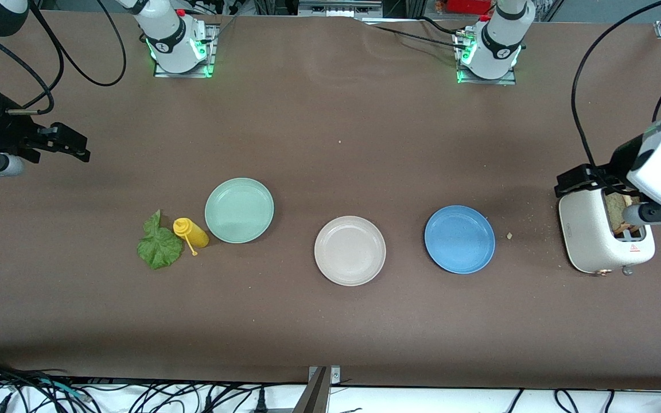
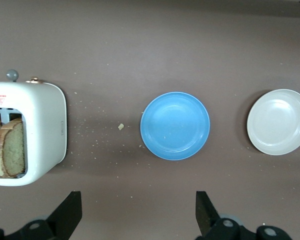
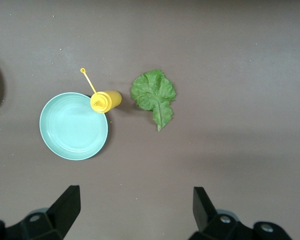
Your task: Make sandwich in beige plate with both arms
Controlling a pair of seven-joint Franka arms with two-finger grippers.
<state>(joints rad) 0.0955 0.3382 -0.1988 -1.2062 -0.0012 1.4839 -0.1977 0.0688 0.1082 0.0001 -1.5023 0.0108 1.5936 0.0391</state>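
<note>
Hovering over the tabletop at the left arm's end, the left pincer stands spread wide with nothing in it, just beside a white toaster that holds bread slices in its slots. A blue plate lies near this pincer, and the beige plate lies past it toward the middle, bare. Over the right arm's end, the right pincer also hangs wide apart and empty. Near it lie a green lettuce leaf, a yellow squeeze bottle standing upright, and a pale green plate touching the bottle.
</note>
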